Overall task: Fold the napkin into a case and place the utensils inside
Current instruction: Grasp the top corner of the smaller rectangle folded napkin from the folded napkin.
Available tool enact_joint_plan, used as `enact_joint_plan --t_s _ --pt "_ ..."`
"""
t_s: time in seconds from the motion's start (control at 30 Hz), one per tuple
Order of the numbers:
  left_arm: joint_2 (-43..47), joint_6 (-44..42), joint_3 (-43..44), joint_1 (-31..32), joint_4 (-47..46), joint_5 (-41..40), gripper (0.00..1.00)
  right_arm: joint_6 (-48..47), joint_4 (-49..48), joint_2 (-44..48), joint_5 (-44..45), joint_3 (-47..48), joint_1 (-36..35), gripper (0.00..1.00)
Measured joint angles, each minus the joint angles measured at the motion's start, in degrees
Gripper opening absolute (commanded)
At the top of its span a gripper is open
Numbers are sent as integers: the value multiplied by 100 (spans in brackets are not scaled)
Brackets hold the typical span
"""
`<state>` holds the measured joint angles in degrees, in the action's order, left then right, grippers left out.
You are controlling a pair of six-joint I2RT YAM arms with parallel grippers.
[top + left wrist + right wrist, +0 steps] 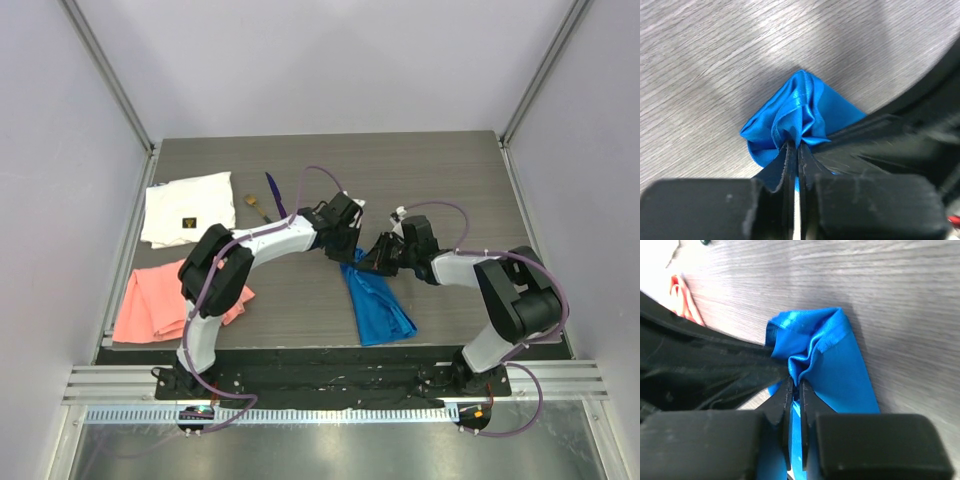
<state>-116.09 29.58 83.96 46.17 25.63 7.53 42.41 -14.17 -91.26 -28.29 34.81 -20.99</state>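
The bright blue napkin (378, 300) lies as a narrow folded strip in the middle of the table, its far end lifted. My left gripper (345, 247) is shut on a bunched corner of the napkin (795, 115). My right gripper (372, 258) meets it from the right and is shut on the neighbouring fold of the napkin (812, 342). The utensils lie apart at the back: a purple piece (273, 194) and a dark-handled piece with a tan end (258, 208), both left of the grippers.
A white cloth (188, 208) with a small dark label lies at the back left. A salmon-pink cloth (160, 300) sits at the front left, beside the left arm. The table's front edge (330, 345) runs just below the napkin.
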Motion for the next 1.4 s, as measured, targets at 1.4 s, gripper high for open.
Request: enact_joint_plan --t_s 1.4 --pt "238 136 81 31 463 -61 29 1305 -1069 -352 -400 -444 131 1"
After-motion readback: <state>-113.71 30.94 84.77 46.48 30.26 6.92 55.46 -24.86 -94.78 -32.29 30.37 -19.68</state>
